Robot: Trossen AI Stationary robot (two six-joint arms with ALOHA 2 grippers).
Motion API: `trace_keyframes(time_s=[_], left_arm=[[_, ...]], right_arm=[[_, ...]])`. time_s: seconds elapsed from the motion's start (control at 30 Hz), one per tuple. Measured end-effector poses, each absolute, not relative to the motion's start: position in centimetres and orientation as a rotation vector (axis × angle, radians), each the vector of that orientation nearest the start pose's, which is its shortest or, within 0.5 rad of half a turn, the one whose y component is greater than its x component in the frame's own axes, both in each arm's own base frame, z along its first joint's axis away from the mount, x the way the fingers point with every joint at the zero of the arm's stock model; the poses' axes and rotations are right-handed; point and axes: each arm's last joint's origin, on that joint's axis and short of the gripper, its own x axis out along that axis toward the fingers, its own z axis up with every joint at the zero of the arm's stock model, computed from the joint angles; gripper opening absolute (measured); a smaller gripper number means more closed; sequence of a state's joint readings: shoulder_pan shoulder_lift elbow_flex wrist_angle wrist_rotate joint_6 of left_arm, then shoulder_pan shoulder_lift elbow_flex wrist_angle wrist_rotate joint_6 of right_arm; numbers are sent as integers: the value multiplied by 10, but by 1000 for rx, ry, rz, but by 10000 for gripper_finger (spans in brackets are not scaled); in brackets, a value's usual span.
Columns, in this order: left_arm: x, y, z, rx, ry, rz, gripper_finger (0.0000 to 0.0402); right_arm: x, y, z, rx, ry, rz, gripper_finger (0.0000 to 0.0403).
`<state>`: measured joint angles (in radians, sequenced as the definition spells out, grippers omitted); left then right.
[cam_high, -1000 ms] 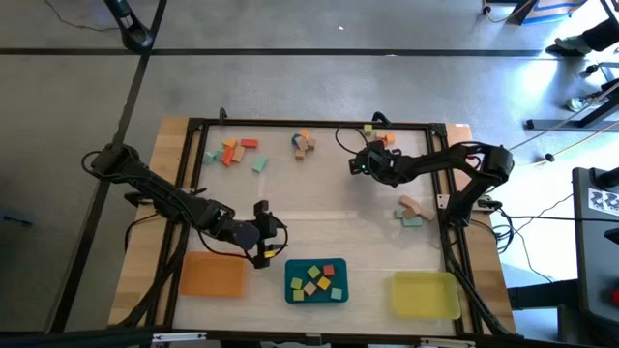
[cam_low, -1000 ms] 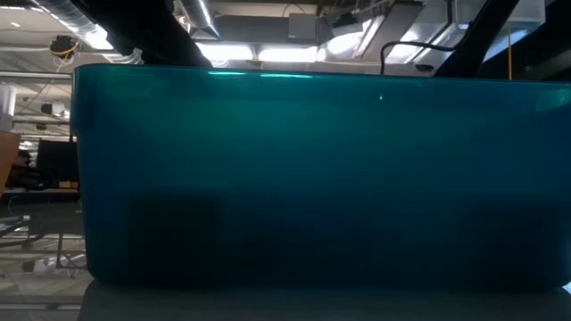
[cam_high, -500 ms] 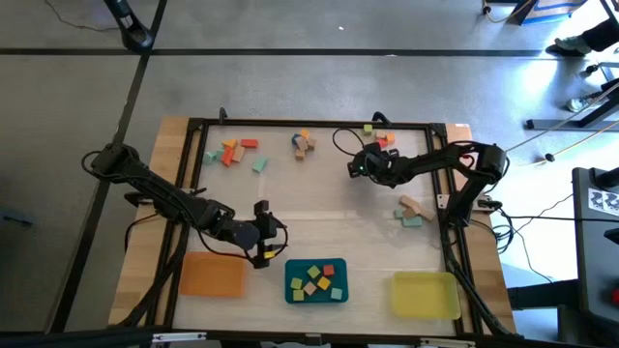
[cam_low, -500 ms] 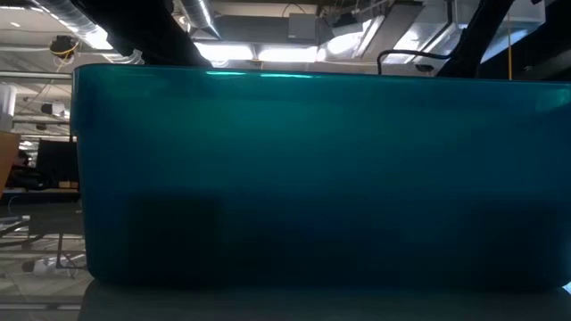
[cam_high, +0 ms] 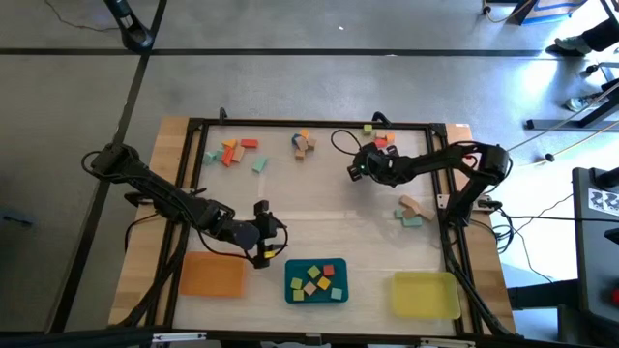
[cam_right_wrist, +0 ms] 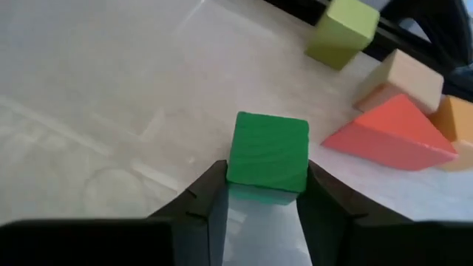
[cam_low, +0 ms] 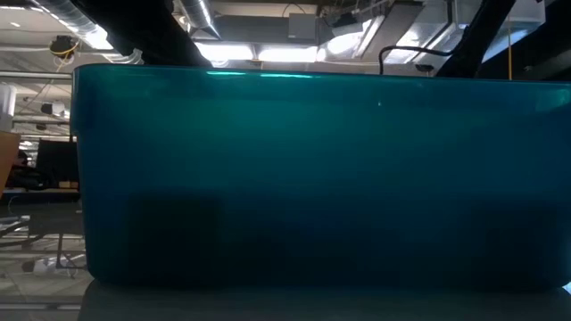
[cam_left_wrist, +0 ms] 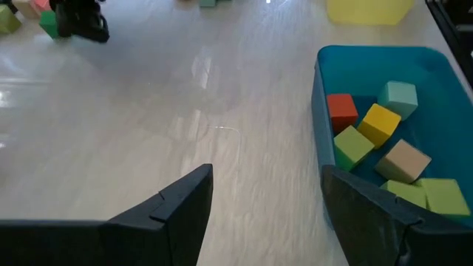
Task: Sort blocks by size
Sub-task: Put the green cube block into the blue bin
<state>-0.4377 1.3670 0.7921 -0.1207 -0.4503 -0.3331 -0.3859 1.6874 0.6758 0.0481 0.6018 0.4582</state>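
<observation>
1. The low view is filled almost wholly by the wall of the teal plastic tray [cam_low: 312,178]; the counter behind it is hidden, and only ceiling lights and dark arm segments are seen above its rim.
2. In the high view the right gripper [cam_high: 356,166] is seen at the far side of the pale wooden counter [cam_high: 329,208]; what it carries cannot be made out there.
3. In the right wrist view a green wooden cube [cam_right_wrist: 269,154] is seen clamped between the jaws, beside a red wooden wedge [cam_right_wrist: 389,132].
4. The left gripper [cam_left_wrist: 262,207] is shown with jaws parted and empty, beside the teal tray, in which small coloured wooden blocks [cam_left_wrist: 380,123] lie.
</observation>
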Motion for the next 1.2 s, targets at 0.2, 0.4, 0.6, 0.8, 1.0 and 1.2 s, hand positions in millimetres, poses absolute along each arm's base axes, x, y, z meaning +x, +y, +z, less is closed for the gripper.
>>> trace_keyframes(time_s=[0.2, 0.4, 0.6, 0.8, 1.0, 1.2], left_arm=[[256, -106, 219, -35, 613, 118, 237], [256, -106, 219, -38, 611, 118, 237], [256, -107, 219, -44, 613, 119, 237], [256, -107, 219, -31, 613, 115, 237], [256, -107, 219, -35, 611, 115, 237], [256, -107, 219, -36, 609, 115, 237]], right_arm=[[259, -110, 146, 272, 717, -903, 130], [262, -69, 184, 258, 629, -636, 131], [265, -6, 207, 234, 585, -177, 139], [264, 51, 211, 253, 562, 117, 145], [265, 89, 205, 230, 534, 255, 138], [272, 115, 187, 264, 537, 318, 149]])
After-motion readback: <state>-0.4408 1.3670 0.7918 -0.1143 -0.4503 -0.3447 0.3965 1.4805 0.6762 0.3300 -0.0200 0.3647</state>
